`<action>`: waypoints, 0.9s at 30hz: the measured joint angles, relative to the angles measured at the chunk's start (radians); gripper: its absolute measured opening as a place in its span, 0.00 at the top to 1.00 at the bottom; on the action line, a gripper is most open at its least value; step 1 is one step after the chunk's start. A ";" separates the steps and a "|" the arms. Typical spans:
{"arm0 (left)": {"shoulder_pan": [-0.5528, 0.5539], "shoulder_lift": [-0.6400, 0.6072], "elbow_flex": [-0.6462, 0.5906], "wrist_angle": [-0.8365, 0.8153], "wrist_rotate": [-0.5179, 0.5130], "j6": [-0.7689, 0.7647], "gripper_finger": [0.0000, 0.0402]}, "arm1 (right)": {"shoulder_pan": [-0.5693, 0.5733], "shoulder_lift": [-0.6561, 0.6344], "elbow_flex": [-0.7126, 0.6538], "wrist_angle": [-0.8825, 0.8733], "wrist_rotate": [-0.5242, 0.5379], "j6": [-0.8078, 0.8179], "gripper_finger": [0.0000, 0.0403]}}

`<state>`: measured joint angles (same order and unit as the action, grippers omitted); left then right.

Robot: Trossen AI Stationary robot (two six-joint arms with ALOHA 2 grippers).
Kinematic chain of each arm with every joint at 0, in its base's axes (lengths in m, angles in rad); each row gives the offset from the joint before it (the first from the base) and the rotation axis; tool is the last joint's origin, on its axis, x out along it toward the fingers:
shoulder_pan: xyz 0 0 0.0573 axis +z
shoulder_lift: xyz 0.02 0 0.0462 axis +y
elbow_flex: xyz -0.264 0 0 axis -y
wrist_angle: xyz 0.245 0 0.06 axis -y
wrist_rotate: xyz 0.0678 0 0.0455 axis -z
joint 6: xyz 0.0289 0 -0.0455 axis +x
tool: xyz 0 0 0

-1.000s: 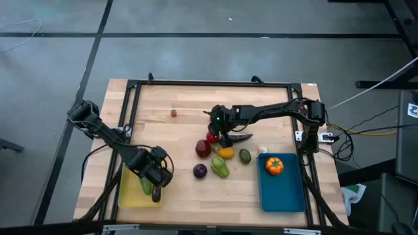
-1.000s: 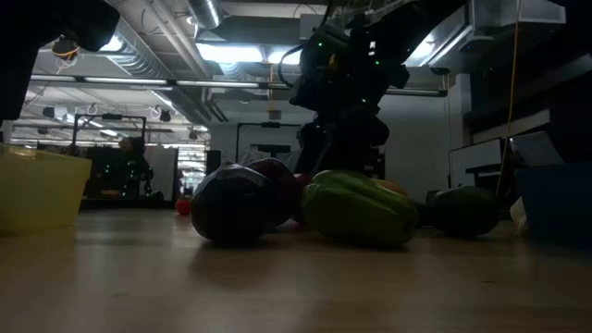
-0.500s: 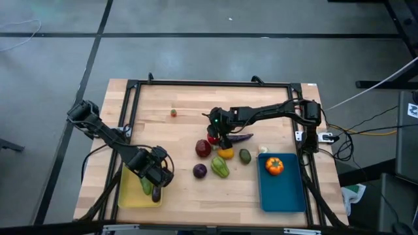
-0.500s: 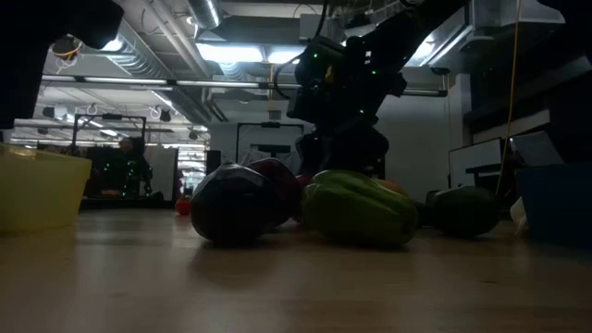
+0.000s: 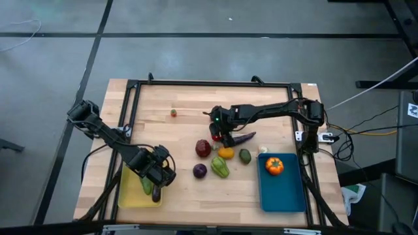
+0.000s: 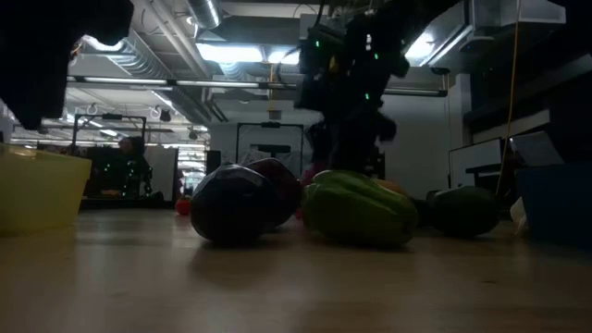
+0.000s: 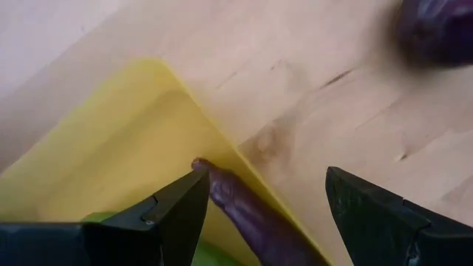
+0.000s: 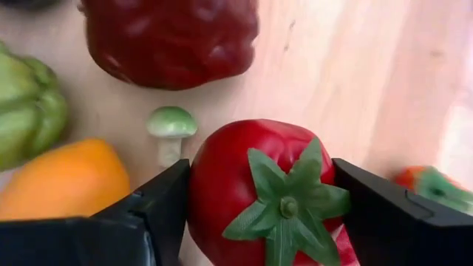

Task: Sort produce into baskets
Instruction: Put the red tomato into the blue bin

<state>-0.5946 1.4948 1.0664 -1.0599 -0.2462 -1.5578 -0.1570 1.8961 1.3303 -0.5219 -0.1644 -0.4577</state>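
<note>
My right gripper (image 5: 219, 134) is shut on a red tomato (image 8: 266, 192) with a green calyx, in the produce cluster at mid-table. Around it lie a dark red pepper (image 5: 203, 148), an orange pepper (image 5: 225, 153), a green pepper (image 5: 219, 167), an avocado (image 5: 244, 156) and two purple eggplants (image 5: 243, 137) (image 5: 200, 171). An orange piece (image 5: 273, 166) lies in the blue tray (image 5: 282, 192). My left gripper (image 5: 159, 173) is open and empty over the right edge of the yellow tray (image 5: 130, 194). That tray holds a green cucumber (image 5: 146, 186) and a purple eggplant (image 7: 236, 214). My right gripper pinches the tomato's two opposite sides (image 8: 203, 192) between its two fingers. The fingers come from above, pointing down. The tomato sits with its calyx (image 8: 284, 207) up toward the wrist. I cannot tell whether it is clear of the table.
A small mushroom piece (image 8: 170, 127) lies on the table just beside the tomato. A small red and green piece (image 5: 174, 112) lies alone toward the far left. A black frame (image 5: 209, 83) runs around the table. Bare wood lies along the far side and the near middle.
My right gripper has closed further in the produce cluster, staying over the same spot. My left arm has shifted slightly over the yellow tray's right edge.
</note>
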 joint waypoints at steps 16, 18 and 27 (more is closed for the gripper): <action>0.239 0.000 0.001 0.167 -0.083 0.498 0.34 | 0.119 -0.011 0.365 -0.633 -0.046 0.124 0.30; 0.284 0.000 0.001 0.204 -0.084 0.606 0.34 | 0.140 -0.011 0.388 -0.684 -0.107 0.160 0.29; 0.449 0.000 0.001 0.366 -0.082 1.014 0.34 | 0.251 -0.065 0.394 -0.811 -0.160 0.382 0.30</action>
<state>-0.1451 1.4944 1.0676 -0.6939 -0.3285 -0.5435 0.0945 1.8310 1.7241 -1.3332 -0.3249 -0.0756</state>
